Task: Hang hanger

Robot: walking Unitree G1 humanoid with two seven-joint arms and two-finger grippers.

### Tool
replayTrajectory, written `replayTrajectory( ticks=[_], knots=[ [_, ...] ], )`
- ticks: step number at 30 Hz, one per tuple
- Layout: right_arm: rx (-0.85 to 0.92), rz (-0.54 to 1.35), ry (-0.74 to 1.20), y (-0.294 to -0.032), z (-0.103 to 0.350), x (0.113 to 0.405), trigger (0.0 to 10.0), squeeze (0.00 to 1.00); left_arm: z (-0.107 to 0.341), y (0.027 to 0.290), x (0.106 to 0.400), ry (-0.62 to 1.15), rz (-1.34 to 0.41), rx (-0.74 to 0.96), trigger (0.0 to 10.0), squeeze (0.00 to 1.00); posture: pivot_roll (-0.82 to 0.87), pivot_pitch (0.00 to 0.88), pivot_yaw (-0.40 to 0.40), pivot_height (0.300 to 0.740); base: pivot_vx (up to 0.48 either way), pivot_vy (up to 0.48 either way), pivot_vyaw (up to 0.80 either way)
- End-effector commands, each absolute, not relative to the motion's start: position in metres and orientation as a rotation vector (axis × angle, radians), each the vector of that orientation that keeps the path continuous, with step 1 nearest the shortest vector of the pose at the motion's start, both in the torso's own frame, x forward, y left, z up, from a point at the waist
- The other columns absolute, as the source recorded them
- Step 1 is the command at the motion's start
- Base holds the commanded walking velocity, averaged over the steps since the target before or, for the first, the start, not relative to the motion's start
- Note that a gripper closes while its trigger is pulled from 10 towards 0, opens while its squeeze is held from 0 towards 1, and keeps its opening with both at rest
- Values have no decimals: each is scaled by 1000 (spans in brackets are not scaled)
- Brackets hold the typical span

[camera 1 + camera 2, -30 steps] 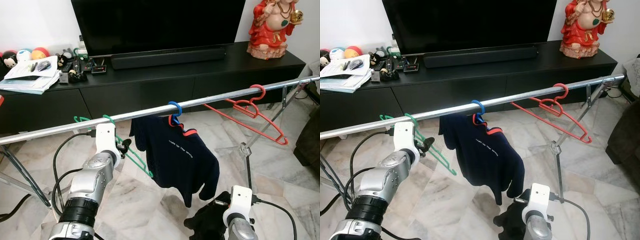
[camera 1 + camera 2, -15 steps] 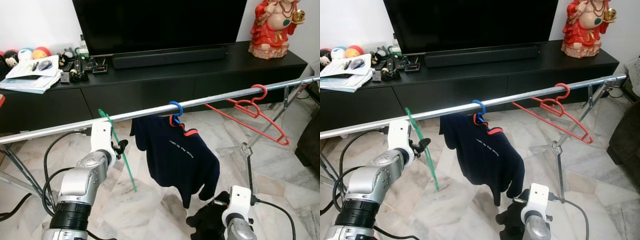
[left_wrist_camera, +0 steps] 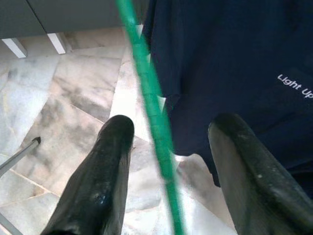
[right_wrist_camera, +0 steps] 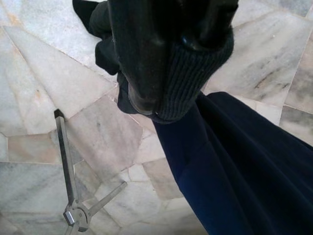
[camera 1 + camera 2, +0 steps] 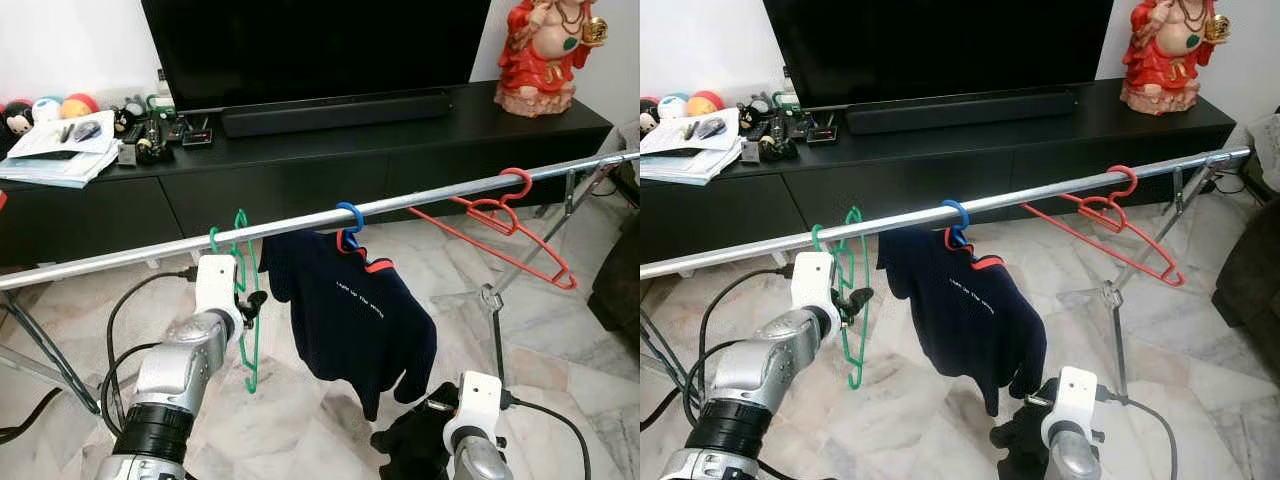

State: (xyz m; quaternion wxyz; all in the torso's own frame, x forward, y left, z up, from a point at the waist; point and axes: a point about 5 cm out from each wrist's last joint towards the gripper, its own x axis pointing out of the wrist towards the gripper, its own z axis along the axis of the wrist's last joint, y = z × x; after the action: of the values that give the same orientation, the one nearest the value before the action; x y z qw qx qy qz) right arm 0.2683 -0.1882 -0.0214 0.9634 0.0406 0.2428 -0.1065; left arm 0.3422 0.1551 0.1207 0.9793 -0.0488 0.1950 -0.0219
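a: where's the left gripper (image 3: 168, 147) and what are its fingers doing?

b: it's raised just under the metal rail (image 5: 420, 203), fingers (image 3: 105, 166) spread apart. the thin bar of the green hanger (image 5: 243, 300) runs through the gap between them, and in the left wrist view the bar looks clear of both pads, so the gripper has nothing clamped.

a: and the hanger itself?

b: its hook is over the rail, left of the blue hanger (image 5: 349, 222). the green frame hangs down nearly edge-on to the head camera, just in front of the left gripper's white wrist housing.

a: what about the right gripper (image 4: 168, 63)?

b: low down near the floor, to the right. its fingers are clenched on a dark cloth (image 4: 195, 73) with a ribbed knit edge; the cloth bunches around the fingertips and hangs below them.

a: what else is on the rail?

b: a navy t-shirt (image 5: 355, 315) with small white lettering and an orange collar hangs from the blue hanger about mid-rail. further right, a red hanger (image 5: 500, 225) hangs at a slant.

a: and beyond that?

b: a long black tv cabinet (image 5: 300, 170) behind the rail, holding a large dark tv (image 5: 310, 50) and a soundbar. papers and small toys sit at its left end, a red figurine (image 5: 545, 50) at its right. the floor is pale marble tile (image 5: 1200, 400).
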Motion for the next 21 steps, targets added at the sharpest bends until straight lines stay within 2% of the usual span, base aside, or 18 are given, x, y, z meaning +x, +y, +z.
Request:
replayTrajectory(
  ticks=[1,9,11,21],
  knots=[
    [72,-206,469,-186,-18,271,10000,0,119,156,344,387,-40,-89,0,0,32,107,74,740,0,0,0],
    [70,-206,469,-187,-18,272,10000,0,126,163,349,314,14,-95,0,0,33,106,69,740,0,0,0],
    [70,-201,469,-185,-18,272,10000,0,130,167,350,286,34,-45,0,0,36,106,71,740,0,0,0],
    [73,-193,474,-182,-19,271,10000,0,129,169,350,299,56,-1,0,0,37,104,75,740,0,0,0]
  ],
)
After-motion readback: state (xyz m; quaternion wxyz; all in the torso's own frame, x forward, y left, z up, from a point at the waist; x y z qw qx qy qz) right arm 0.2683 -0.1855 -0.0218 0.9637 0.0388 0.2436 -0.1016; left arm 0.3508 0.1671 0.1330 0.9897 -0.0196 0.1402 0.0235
